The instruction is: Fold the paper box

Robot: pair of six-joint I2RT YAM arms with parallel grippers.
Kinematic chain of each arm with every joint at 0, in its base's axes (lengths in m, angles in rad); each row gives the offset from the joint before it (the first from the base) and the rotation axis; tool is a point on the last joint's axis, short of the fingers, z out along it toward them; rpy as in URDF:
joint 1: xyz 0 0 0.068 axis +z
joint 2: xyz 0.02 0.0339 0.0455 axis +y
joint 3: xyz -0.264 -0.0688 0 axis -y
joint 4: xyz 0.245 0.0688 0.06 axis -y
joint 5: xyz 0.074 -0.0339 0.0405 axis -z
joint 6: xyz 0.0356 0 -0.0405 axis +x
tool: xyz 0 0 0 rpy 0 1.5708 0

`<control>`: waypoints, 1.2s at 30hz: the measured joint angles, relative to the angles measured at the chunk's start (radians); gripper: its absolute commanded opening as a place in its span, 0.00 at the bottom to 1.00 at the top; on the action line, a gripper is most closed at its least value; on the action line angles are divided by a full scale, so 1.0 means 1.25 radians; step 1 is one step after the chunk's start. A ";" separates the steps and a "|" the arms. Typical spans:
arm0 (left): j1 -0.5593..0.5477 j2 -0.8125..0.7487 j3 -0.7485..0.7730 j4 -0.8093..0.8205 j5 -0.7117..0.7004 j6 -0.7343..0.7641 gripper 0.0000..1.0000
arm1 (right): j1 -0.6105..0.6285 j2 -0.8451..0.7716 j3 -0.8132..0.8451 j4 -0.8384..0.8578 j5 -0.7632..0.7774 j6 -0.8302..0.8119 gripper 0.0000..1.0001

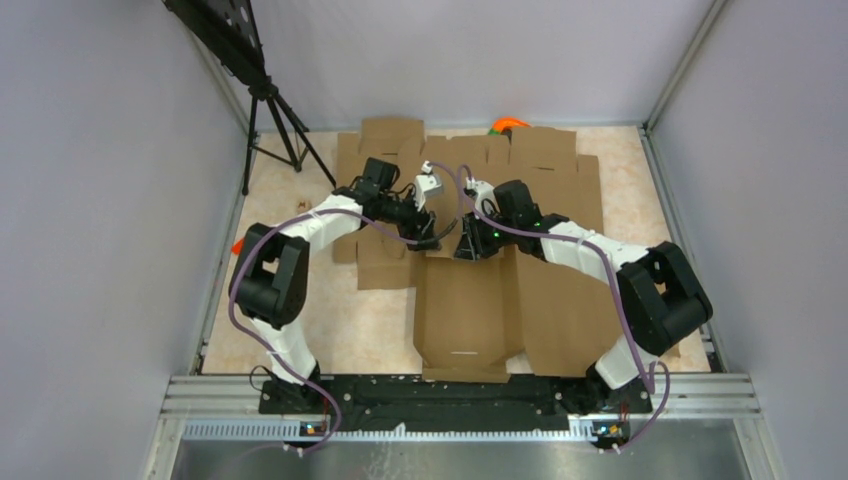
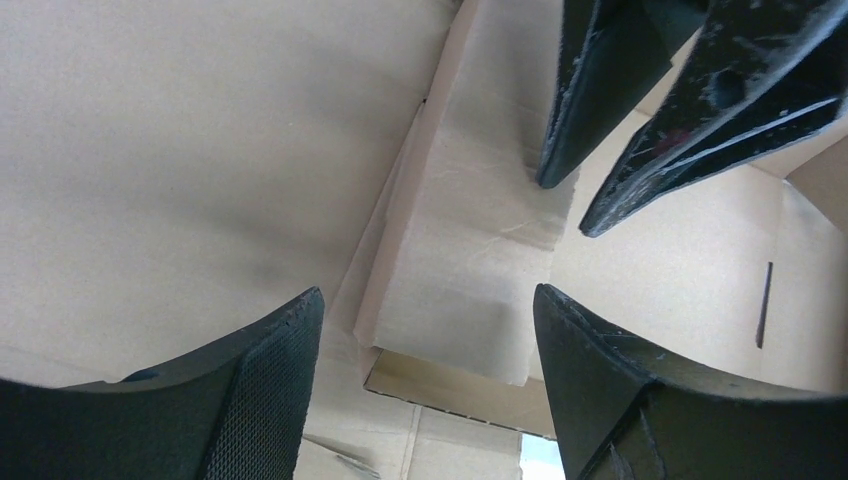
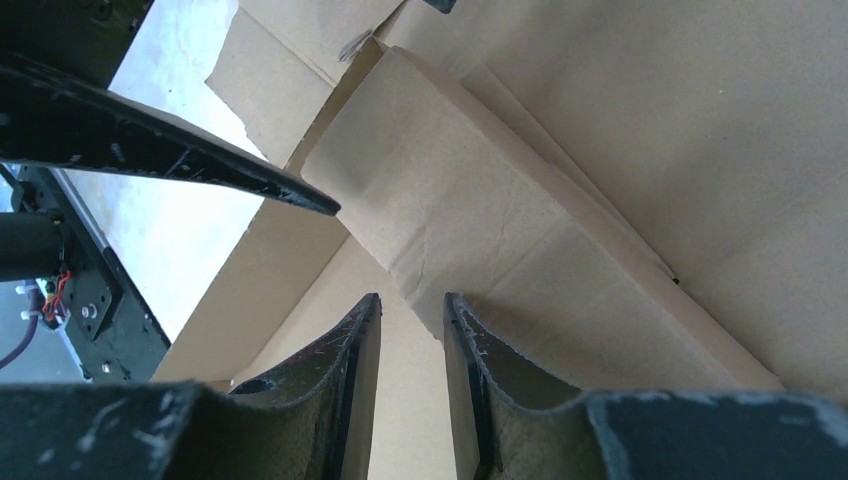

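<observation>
A pale, speckled beige counter (image 1: 350,335) carried wide, flat brown cardboard blanks with notched edges (image 1: 556,165) spread along its far side. A black tripod (image 1: 272,118) stood at the back left corner, holding a dark perforated panel (image 1: 215,25). A small orange object (image 1: 508,124) showed just behind the blanks. Plain grey walls (image 1: 100,200) enclosed the counter, and a ridged aluminium rail (image 1: 460,388) ran along its near edge.

paper box (image 1: 462,310) was plain brown, cardboard blanks (image 1: 560,170) toward 12 o'clock the same brown, arms (image 1: 330,215) white with black joints, cables (image 1: 233,310) purple, table (image 1: 370,330) mottled cream
</observation>
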 measured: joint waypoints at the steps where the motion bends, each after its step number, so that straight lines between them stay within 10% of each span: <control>1: -0.001 0.001 0.000 0.001 -0.006 0.002 0.77 | 0.000 0.000 0.000 0.000 0.000 0.000 0.29; 36: -0.054 0.042 0.047 -0.038 -0.127 0.046 0.74 | -0.043 -0.199 0.005 -0.068 0.114 0.095 0.50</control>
